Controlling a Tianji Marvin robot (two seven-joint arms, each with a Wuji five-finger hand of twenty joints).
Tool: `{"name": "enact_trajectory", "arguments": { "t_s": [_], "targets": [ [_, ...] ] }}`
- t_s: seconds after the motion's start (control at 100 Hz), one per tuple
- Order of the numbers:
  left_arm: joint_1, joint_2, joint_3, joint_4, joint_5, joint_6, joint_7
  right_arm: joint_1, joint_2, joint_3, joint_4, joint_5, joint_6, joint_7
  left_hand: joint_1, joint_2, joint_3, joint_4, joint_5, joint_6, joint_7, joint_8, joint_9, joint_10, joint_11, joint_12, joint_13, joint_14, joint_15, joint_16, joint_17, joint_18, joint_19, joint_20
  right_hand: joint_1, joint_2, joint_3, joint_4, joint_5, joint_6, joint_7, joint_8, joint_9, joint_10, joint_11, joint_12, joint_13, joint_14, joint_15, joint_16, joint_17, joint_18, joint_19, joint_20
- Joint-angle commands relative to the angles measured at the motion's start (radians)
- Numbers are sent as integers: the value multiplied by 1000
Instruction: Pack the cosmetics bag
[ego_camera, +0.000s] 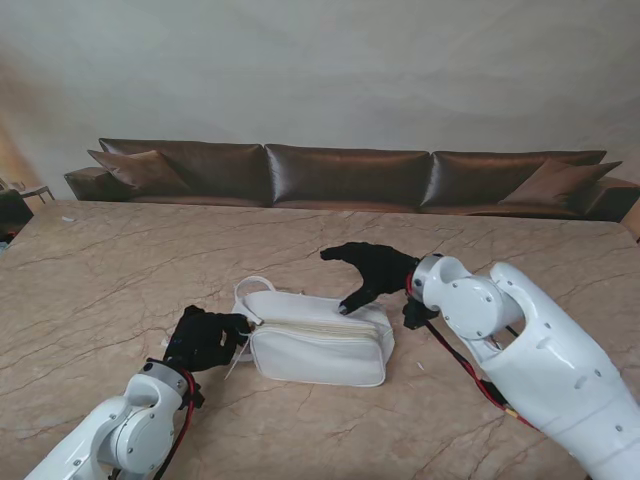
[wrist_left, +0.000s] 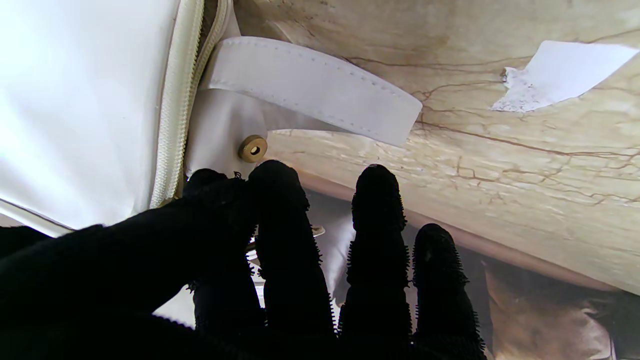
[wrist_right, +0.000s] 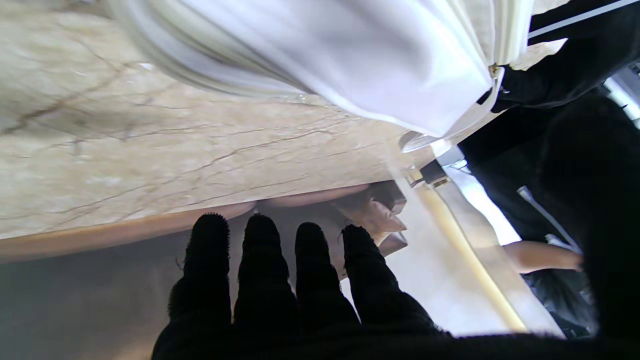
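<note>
Cosmetics bag (ego_camera: 318, 350) white, lying flat near middle of marble table (ego_camera: 120, 270), zipper (ego_camera: 315, 333) along top apparently open; contents not visible. Strap (wrist_left: 320, 92) looped off left end, brass snap (wrist_left: 252, 148) beside it. Left hand (ego_camera: 205, 338) at that left end, fingers (wrist_left: 282, 210) curled against bag's corner; firm hold cannot be told. Right hand (ego_camera: 375, 270) over right end, spread open, holding nothing, thumb tip near zipper. White paper scrap (wrist_left: 560, 72) nearby on table.

White cosmetics bag (ego_camera: 318, 350) lies flat on the marble table (ego_camera: 120, 270), zipper (ego_camera: 315, 331) along its top, looks open. Left fingers (ego_camera: 225, 328) touch its strap end, by the brass snap (wrist_left: 252, 148); strap (wrist_left: 320, 90) loops away from them. Right thumb (ego_camera: 352, 303) sits at the opposite top corner.
</note>
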Motion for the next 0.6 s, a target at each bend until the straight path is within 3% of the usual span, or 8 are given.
{"name": "enact_trajectory", "arguments": {
  "t_s": [0.0,0.25,0.34,0.59],
  "targets": [
    [4,-6,4,-8,-4,4,-7,36,-33,-34,12,2,-4,-6,-16,3,-37,-50,37,92,106,6,5,-31,-18,6,-6,3,-2,-8,-14,14,2,4,-46,25,-25,28,-14,34,-24,-3,-39,27,-23,-11,-23,28,-12,-12,-15,-18,-14,-11],
    [1,-6,7,-10,-8,9,-12,210,-64,-278,134,73,-22,-37,-13,3,-42,-55,36,96,104,-5,6,-28,-19,4,-5,2,-3,-10,-16,14,1,3,-45,53,-43,32,-21,119,-180,17,-85,104,-75,-38,-91,44,-20,-49,-52,-22,-39,-45],
    [-1,-6,9,-9,-10,9,-11,242,-81,-337,168,87,-32,-68,-11,3,-43,-56,36,97,105,-7,7,-27,-19,4,-5,3,-4,-10,-16,14,1,3,-48,45,-36,28,-11,143,-250,52,-85,131,-96,-45,-108,59,-15,-72,-62,-12,-38,-67],
    [-2,-8,15,-2,-17,12,-6,305,-113,-465,231,114,-35,-101,-11,1,-42,-58,37,99,105,-13,10,-26,-19,1,-1,4,-2,-10,-13,13,3,4,-63,30,-18,25,-69,184,-266,65,-89,168,-159,-75,-123,94,-4,-77,-65,17,-34,-79]
  ]
}}
